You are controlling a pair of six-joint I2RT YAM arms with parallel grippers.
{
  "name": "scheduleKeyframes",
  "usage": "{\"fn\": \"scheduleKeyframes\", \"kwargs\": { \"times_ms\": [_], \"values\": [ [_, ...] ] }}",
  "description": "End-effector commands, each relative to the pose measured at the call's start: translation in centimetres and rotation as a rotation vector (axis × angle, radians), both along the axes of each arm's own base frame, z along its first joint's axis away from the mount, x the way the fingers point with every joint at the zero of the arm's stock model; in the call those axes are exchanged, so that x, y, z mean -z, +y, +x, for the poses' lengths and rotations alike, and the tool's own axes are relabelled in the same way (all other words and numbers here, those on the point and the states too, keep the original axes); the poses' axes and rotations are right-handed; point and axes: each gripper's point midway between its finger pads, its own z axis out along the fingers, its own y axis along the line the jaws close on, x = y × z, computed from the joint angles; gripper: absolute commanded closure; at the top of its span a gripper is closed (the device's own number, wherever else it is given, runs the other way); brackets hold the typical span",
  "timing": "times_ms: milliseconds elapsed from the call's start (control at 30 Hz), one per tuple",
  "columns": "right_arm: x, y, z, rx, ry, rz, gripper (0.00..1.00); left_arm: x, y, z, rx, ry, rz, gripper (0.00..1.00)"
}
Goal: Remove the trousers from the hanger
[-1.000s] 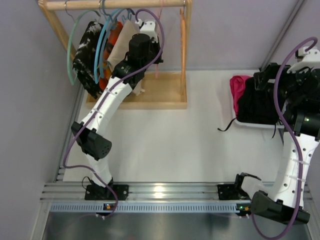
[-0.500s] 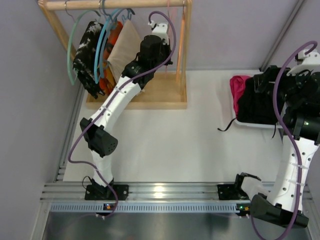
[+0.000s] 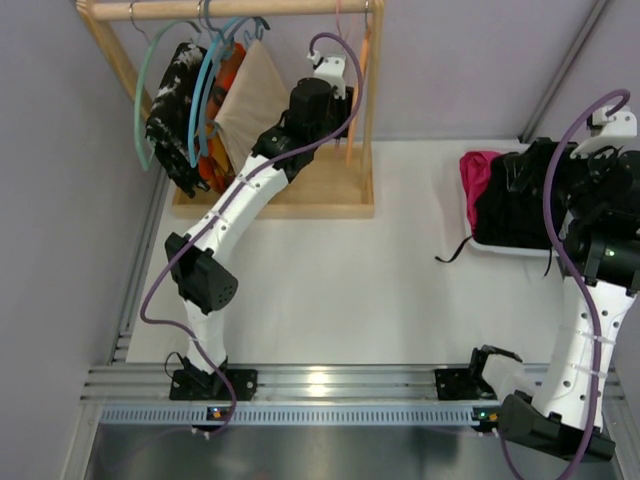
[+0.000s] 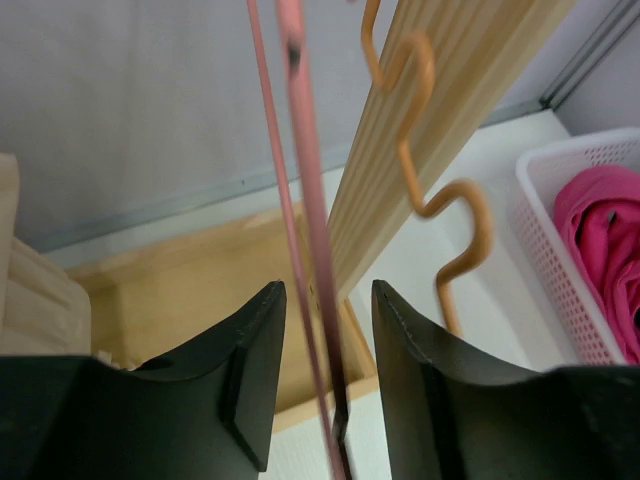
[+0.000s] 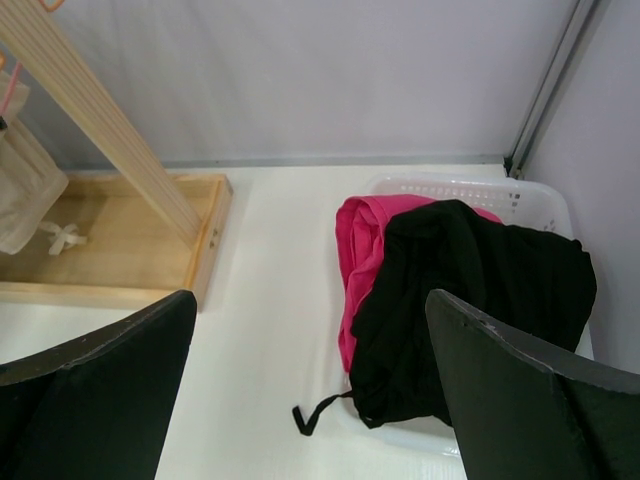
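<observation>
The magenta-pink trousers [image 5: 360,250] and the black trousers [image 5: 470,290] lie heaped in a white basket [image 5: 540,195] at the table's right; a black drawstring [image 5: 320,410] trails onto the table. In the top view the pink pair [image 3: 478,170] lies left of the black pair [image 3: 515,205]. My right gripper [image 5: 310,300] is open and empty above the basket's left side. My left gripper [image 4: 328,290] is open at the rack's right end, with a bare pink wire hanger [image 4: 300,150] running between its jaws. A bare orange hanger [image 4: 425,110] hangs just right of it.
A wooden rack with top rail [image 3: 230,10] and base tray [image 3: 320,185] stands at the back left. On teal and blue hangers hang a black-and-white garment [image 3: 170,110], an orange one [image 3: 225,80] and a beige one [image 3: 250,100]. Grey walls close in left and behind.
My left arm has swung right along the rack, away from the beige garment, carrying the pink hanger along with it. My right arm has barely shifted over the basket.
</observation>
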Motion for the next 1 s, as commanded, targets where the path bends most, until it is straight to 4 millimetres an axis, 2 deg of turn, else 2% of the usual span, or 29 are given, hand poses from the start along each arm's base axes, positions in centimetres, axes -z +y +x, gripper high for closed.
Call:
{"fn": "scheduleKeyframes", "kwargs": {
  "times_ms": [0,33,167,267,333,367,400,467,567,600,667,700,867,900,933,967],
  "values": [
    [-0.7,0.0,-0.6,0.001,-0.033,-0.015,0.01,-2.5,1.4,-1.8,-0.006,-0.043,-0.008,0.53],
    [-0.7,0.0,-0.7,0.001,-0.034,-0.014,0.01,-2.9,1.8,-2.2,-0.005,-0.047,-0.009,0.46],
    [0.0,0.0,-0.6,0.001,-0.029,-0.012,0.01,-3.0,3.1,-4.6,0.014,-0.035,-0.006,0.37],
    [0.3,0.0,-0.6,0.001,-0.029,-0.01,0.01,-3.2,4.2,-7.2,0.052,-0.024,-0.023,0.3],
    [0.3,0.0,-0.7,0.003,-0.034,-0.011,0.01,-3.5,5.0,-9.3,0.083,-0.024,-0.04,0.26],
    [0.7,0.1,-0.6,-0.003,-0.028,-0.007,0.01,-4.0,5.1,-11.8,0.154,-0.026,-0.072,0.2],
    [0.7,0.1,-0.6,-0.005,-0.03,-0.007,0.01,-4.0,5.1,-11.8,0.155,-0.026,-0.072,0.2],
    [1.0,0.1,-0.5,-0.005,-0.026,-0.007,0.01,-4.2,4.9,-14.4,0.243,-0.019,-0.101,0.16],
    [1.4,0.1,-0.5,-0.014,-0.021,-0.013,0.01,-4.1,5.5,-17.0,0.3,-0.011,-0.123,0.05],
    [1.4,0.3,-0.6,-0.022,-0.026,-0.024,0.01,-4.0,5.2,-18.1,0.353,-0.004,-0.134,0.01],
    [1.9,0.5,-0.7,-0.039,-0.017,-0.031,0.01,-3.8,6.1,-19.7,0.385,0.017,-0.163,0.01],
    [2.1,0.9,-0.8,-0.059,-0.009,-0.027,0.01,-3.5,5.9,-20.9,0.456,0.046,-0.177,0.01],
    [4.1,2.1,-1.2,-0.166,0.065,-0.064,0.01,0.1,11.2,-20.0,0.376,0.196,-0.203,0.01],
    [5.2,2.8,-1.4,-0.215,0.109,-0.054,0.01,1.0,12.0,-20.1,0.353,0.225,-0.189,0.01],
    [6.1,3.5,-1.7,-0.269,0.152,-0.04,0.01,2.3,13.7,-20.0,0.303,0.237,-0.157,0.01],
    [6.1,3.6,-1.7,-0.271,0.151,-0.041,0.01,2.0,14.5,-19.8,0.274,0.209,-0.135,0.01]
  ]
}}
